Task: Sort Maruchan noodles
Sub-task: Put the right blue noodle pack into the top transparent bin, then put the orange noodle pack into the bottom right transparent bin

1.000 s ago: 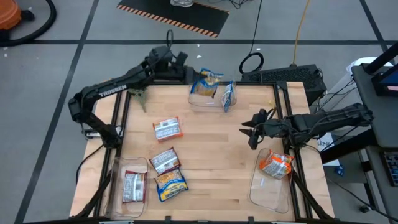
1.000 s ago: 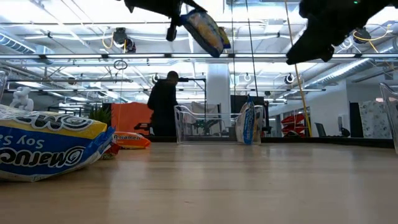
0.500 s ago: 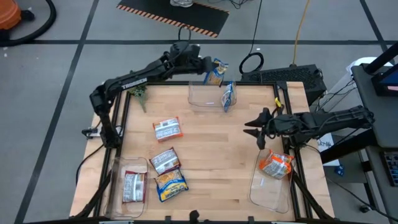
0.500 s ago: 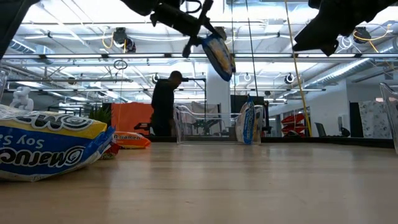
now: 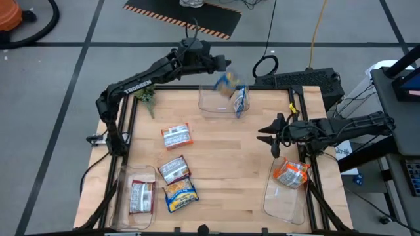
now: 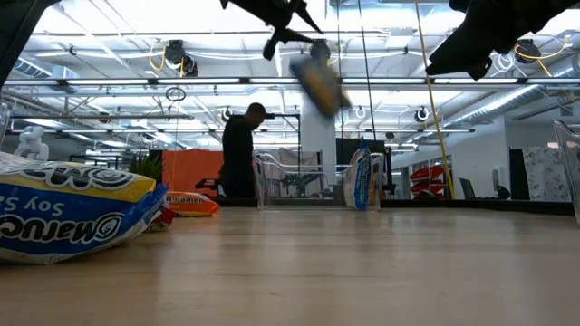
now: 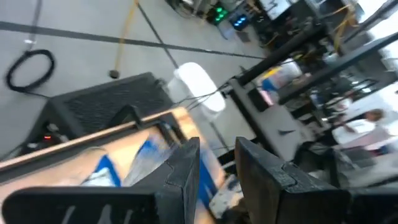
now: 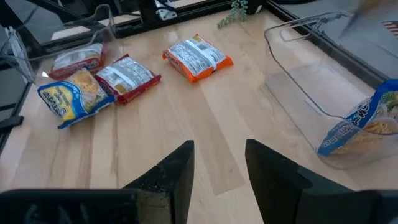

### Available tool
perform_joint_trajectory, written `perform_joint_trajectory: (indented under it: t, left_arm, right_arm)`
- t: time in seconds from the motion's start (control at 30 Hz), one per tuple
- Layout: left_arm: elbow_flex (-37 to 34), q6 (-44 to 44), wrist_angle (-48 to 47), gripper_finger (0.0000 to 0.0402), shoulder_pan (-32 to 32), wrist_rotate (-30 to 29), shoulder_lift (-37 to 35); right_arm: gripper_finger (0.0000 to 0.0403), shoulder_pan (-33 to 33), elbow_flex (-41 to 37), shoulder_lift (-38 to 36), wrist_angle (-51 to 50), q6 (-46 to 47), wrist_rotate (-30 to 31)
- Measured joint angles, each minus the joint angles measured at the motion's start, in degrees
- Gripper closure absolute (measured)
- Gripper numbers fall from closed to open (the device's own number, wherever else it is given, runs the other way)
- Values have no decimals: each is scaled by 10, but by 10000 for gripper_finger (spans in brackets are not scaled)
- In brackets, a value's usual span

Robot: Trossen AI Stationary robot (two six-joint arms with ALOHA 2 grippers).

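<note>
1. Left gripper [image 5: 211,62]: raised over the far edge of the table [image 5: 230,157], above the far clear bin [image 5: 213,103]; its fingers stand apart with nothing between them.
2. Falling blue-and-yellow packet [image 5: 225,82]: a blurred shape in mid-air just beside the left gripper, over the far clear bin; in the low view it hangs free below the gripper, well above the bin.
3. Upright blue-and-yellow packet [image 5: 241,101]: stands on edge inside the far clear bin, leaning against its wall on the right arm's side.
4. Right gripper [image 5: 268,136]: held above the table near the right edge, fingers partly open and empty.
5. Orange packet [image 5: 291,174]: lies inside the right clear bin [image 5: 279,196] at the near right corner.
6. Orange-edged packet [image 5: 176,136]: lies flat on the open table, left of centre.
7. Red-edged packet [image 5: 174,169]: lies on the table, touching the yellow-and-blue packet [image 5: 180,195] nearer the front edge.
8. Red-and-silver packet [image 5: 140,196]: lies inside the left clear bin [image 5: 128,177] at the near left corner.
</note>
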Motion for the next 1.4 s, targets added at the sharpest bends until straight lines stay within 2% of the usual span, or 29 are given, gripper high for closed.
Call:
perform_joint_trajectory:
  t: [0.1, 0.3, 0.53, 0.67, 0.73, 0.83, 0.9, 1.0, 1.23, 1.4]
  left_arm:
    - [-1, 6, -27, 296, 5, -8, 2]
    - [-1, 51, -33, 296, 20, -28, 38]
    - [-2, 31, -31, 296, 27, -20, 78]
    - [-2, 39, -49, 296, 27, -12, 79]
    - [-2, 48, -62, 296, 27, -3, 79]
    - [-2, 55, -90, 295, 31, 52, 78]
    - [-2, 56, -133, 295, 36, 101, 72]
    - [-2, 66, -215, 295, 37, 138, 60]
    - [-2, 137, -422, 295, 25, 144, 26]
    - [-2, 227, -587, 295, 21, 134, 23]
  right_arm:
    - [264, 0, 0, 1, 0, -5, 3]
    - [264, -2, 0, 2, -9, -5, 48]
    - [264, -15, 0, 1, -7, 0, 46]
    - [264, -15, 0, 1, -7, 45, 45]
    - [264, -15, 0, 1, -7, 65, 45]
    - [264, -15, 0, 1, -10, 73, 45]
    - [264, -15, 0, 1, -11, 73, 45]
    - [264, -15, 0, 1, -12, 73, 45]
    - [264, -17, 0, 1, -20, 75, 46]
    - [264, -17, 0, 2, -28, 74, 46]
